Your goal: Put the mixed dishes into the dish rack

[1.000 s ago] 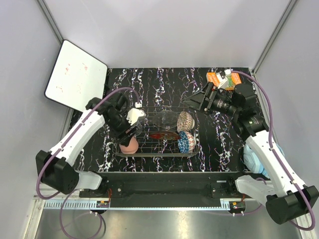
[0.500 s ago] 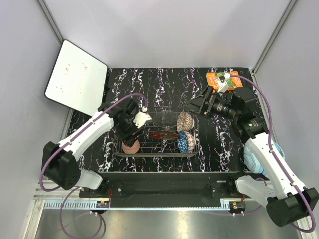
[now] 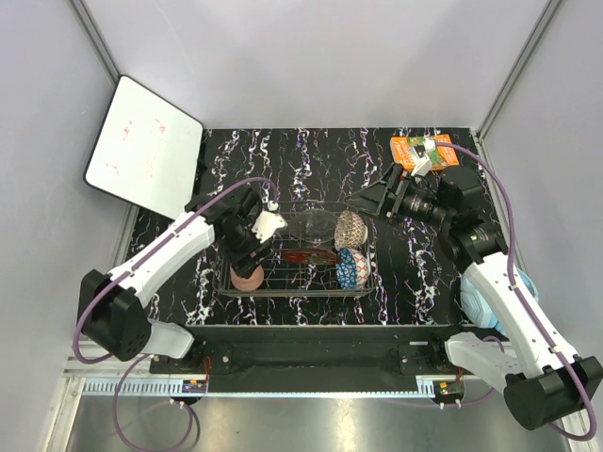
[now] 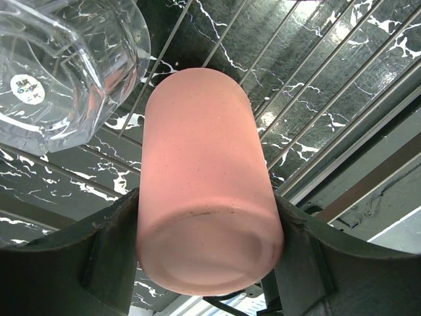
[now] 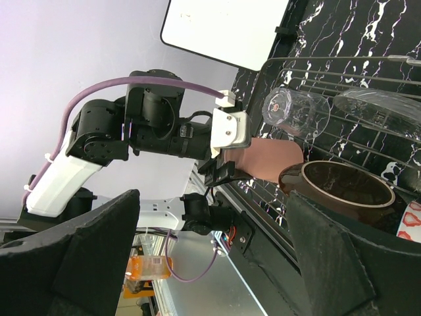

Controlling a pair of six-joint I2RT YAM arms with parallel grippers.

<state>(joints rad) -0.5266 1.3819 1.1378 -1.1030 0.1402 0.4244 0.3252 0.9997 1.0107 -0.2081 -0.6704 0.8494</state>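
Observation:
The wire dish rack (image 3: 294,282) stands mid-table. In it are the beige-brown bowl (image 3: 350,228), the blue patterned bowl (image 3: 352,268), the red dish (image 3: 313,255), the clear glass bowl (image 3: 311,226) and the clear glass cup (image 4: 59,66). My left gripper (image 3: 247,271) is shut on the salmon-pink cup (image 4: 207,191) and holds it on its side over the rack's left end, next to the glass cup. My right gripper (image 3: 370,200) is open and empty, hovering just behind the rack's right end. The right wrist view shows the pink cup (image 5: 273,161), the glass cup (image 5: 296,112) and the red dish (image 5: 342,187).
An orange book (image 3: 419,151) lies at the back right. A light blue cloth lies at the right edge under the right arm. A whiteboard (image 3: 146,141) leans at the back left. Grey walls close in both sides.
My left gripper has kept the pink cup about where it was, at the rack's left end. My right gripper has stayed about where it was, by the rack.

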